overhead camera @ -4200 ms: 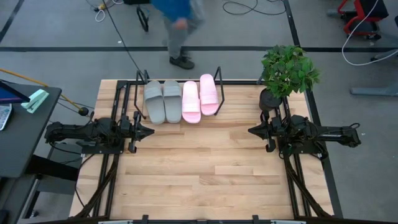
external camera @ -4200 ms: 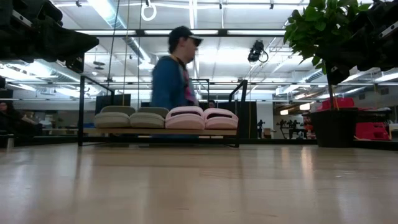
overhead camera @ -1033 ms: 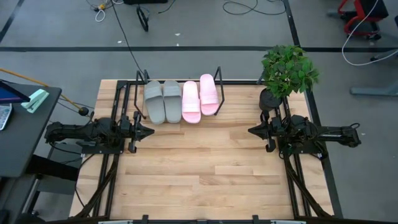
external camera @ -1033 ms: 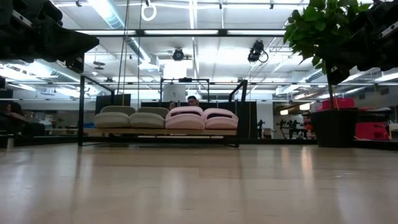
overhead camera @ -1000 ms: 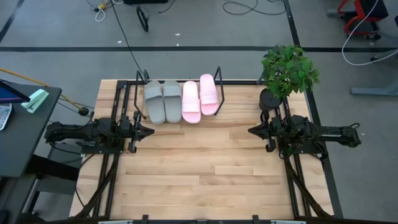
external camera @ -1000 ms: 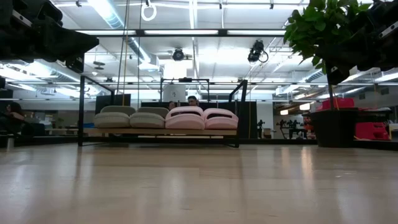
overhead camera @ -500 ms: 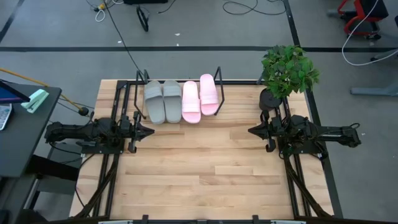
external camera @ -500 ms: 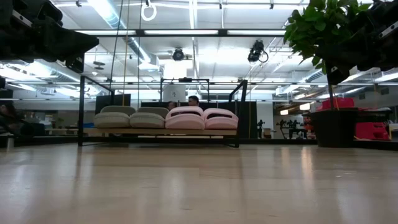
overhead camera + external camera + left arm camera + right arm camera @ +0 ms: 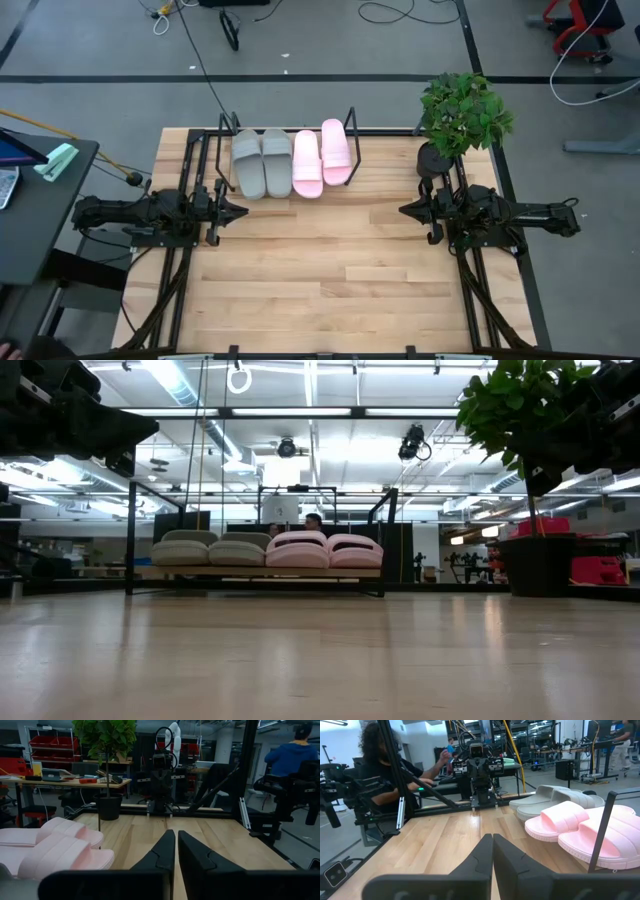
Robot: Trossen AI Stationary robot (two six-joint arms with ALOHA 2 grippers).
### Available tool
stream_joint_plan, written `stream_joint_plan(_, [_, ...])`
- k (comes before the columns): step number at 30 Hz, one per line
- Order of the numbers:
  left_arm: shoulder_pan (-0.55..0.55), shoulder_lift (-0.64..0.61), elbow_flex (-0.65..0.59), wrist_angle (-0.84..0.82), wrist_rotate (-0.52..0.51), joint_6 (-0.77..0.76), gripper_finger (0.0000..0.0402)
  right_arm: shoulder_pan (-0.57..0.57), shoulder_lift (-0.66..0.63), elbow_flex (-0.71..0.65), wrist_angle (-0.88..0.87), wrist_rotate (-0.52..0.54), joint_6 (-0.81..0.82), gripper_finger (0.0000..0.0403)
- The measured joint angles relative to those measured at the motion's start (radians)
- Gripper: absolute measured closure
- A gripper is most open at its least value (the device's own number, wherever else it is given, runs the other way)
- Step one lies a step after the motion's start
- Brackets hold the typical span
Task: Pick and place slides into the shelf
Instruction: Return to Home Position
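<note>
Robotics lab: workbench (image 9: 75, 782), red bins (image 9: 50, 742), ceiling strip lights (image 9: 170, 378)

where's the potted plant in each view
High view: potted plant at the table's far right corner.
Low view: plant at the right edge, right of the pink slides.
Left wrist view: plant beyond the pink slides, across the table.
Right wrist view: not in it.
Shared landmark: the pink slides, in all four.

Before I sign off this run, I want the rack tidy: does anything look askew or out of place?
Only one thing: the end pale pink foam slide sits farther back on the black wire shelf than its mate and the two grey foam slides, so the row is uneven. Nothing spilled or damaged.
</note>
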Motion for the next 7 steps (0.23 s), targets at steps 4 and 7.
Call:
stream_joint_plan(4, [0.0, 0.0, 0.0, 0.0, 0.0, 0.0, 0.0378, 0.0, 0.0, 0.0, 0.0, 0.0, 0.0, 0.0385])
stream_joint_plan(7, [0.0, 0.0, 0.0, 0.0, 0.0, 0.0, 0.0374, 0.0, 0.0, 0.0, 0.0, 0.0, 0.0, 0.0385])
